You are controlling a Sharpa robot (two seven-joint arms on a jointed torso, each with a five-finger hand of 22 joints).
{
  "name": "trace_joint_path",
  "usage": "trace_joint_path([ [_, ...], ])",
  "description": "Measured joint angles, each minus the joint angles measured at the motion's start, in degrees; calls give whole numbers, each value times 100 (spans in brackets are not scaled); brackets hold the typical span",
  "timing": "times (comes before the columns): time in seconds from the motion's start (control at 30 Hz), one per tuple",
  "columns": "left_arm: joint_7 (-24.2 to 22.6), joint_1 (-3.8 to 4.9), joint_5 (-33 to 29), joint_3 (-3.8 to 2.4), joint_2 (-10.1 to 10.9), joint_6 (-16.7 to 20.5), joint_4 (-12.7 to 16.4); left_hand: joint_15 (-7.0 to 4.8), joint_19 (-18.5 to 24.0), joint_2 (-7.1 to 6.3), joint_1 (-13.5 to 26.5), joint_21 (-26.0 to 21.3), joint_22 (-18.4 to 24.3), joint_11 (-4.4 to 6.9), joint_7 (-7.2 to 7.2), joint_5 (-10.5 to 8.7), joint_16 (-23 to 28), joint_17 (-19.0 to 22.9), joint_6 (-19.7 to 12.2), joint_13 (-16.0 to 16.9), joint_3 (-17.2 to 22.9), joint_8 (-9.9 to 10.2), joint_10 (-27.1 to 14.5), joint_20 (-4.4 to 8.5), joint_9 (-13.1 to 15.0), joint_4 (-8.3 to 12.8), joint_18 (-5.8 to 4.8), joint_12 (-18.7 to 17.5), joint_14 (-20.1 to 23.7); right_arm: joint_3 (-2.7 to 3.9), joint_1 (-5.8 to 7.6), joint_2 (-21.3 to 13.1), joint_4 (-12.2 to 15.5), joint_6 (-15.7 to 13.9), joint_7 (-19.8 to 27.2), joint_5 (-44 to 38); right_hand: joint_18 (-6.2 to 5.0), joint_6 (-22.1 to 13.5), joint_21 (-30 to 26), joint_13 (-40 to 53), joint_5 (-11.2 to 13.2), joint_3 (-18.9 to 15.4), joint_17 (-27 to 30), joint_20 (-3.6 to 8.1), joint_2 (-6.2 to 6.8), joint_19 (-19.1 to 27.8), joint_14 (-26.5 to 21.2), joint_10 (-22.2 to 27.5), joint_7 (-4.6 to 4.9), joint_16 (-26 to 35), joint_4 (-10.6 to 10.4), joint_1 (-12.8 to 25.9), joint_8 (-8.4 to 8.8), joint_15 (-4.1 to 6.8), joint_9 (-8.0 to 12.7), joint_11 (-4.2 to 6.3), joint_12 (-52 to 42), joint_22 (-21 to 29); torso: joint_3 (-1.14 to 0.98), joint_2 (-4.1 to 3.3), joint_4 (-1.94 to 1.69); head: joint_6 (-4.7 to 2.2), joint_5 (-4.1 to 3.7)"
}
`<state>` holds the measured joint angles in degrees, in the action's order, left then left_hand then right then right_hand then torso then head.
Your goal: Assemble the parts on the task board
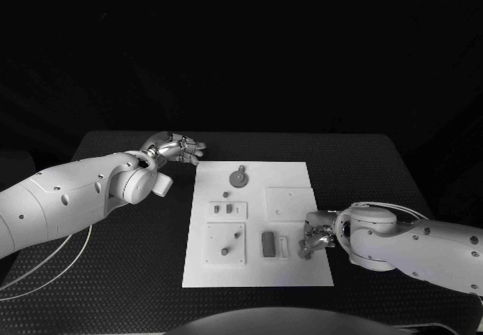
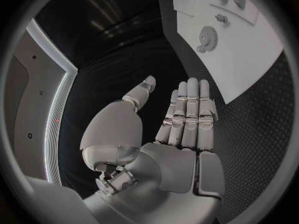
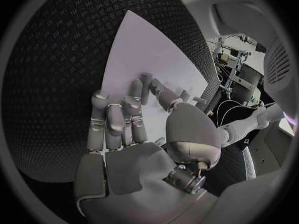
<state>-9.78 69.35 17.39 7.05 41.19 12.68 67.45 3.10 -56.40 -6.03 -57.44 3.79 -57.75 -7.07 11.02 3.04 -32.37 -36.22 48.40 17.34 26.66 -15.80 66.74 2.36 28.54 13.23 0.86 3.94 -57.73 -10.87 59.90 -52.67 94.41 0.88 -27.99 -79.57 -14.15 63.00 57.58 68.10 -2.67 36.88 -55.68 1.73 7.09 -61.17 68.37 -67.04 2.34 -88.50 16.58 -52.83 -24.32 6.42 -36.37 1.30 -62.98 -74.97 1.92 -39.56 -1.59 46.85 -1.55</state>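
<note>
R hand [image 1: 315, 241] is hovering fingers-down over white board [image 1: 292, 276] at its R edge, beside dark grey block [image 1: 268, 244]; grip can't tell. L hand [image 1: 177, 149] is hovering flat, empty, off board's far-L corner. Round gear [image 1: 239, 178] is lying up top. Black textured table [image 1: 121, 293], dark room.

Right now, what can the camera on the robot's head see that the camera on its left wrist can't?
Head view alone: the right hand at the task board's right edge, beside a dark rectangular part, with a square plate nearby. Left wrist view alone: the left hand's palm side, fingers straight and together, holding nothing, over the black table. Both show the left hand, the white board and the round gear part.
</note>
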Motion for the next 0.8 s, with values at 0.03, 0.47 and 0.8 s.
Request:
trace_joint_path([
  [0.03, 0, 0, 0, 0, 0, -1, 0, 0, 0, 0, 0, 0, 0, 0, 0, 0, 0, -2, 0, 0, -6, 0, 0, 0, 0, 6, 0, 0, 0, 0, -1, 1, 1, -9, 1, -4, 0, 0, 0, 0, -1, -31, 0, -15, 0, 14, 0, 8, 0, 0, 1, 0, 0, 0, 0, -8, 0, 0, 1, 0, 1, 2, 0],
  [0.47, 9, 0, 0, 2, -4, -14, 25, 0, 0, 0, 0, 0, 0, 0, 0, 0, 0, -7, 0, 0, -6, 0, 0, 0, 0, 6, 0, 0, 0, -10, -8, -54, -17, -303, -7, 687, 0, -1, 0, -35, -2, -105, -89, -33, -645, 31, 12, -44, 1, 0, -13, 431, 3, -32, 145, -38, 0, 0, 0, 2, 0, 8, 2],
  [0.8, 19, 0, 0, 4, -8, -28, 23, 0, 0, 0, 0, 0, -1, 0, 0, 0, 22, -22, 0, -5, -6, 0, 0, 0, 0, 6, 0, 0, 0, -11, -14, -100, 128, -945, 91, 1744, 1, -165, 24, -25, 2, -98, -126, -42, -840, 37, 84, -53, 73, 0, -5, 312, 876, -19, 184, -26, 0, 0, 2, 2, 0, 1, 10],
])
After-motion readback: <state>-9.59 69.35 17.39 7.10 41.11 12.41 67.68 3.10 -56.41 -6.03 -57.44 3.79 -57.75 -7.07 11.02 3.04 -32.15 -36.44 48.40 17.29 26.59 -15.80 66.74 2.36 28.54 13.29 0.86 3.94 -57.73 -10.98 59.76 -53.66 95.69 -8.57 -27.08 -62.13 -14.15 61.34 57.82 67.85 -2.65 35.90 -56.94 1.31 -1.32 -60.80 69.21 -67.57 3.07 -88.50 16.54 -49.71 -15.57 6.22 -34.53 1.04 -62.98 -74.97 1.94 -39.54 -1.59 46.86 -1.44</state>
